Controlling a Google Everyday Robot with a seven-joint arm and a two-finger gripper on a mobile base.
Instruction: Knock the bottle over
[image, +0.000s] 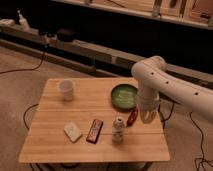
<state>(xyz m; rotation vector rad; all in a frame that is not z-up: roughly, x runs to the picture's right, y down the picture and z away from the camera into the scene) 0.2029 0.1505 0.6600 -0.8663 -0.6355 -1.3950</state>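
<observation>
The bottle (118, 129) is small and whitish with a narrower cap. It stands upright near the front middle of the wooden table (55, 112). My gripper (146, 117) hangs from the white arm (160, 80), well above the table and a short way to the right of the bottle. It is apart from the bottle. A small dark red oblong object (132, 117) lies between the gripper and the bottle.
A green bowl (124, 95) sits at the back right of the table, just behind the gripper. A translucent cup (66, 90) stands at the back left. A dark red bar (94, 130) and a pale square item (73, 131) lie left of the bottle. Cables run on the floor.
</observation>
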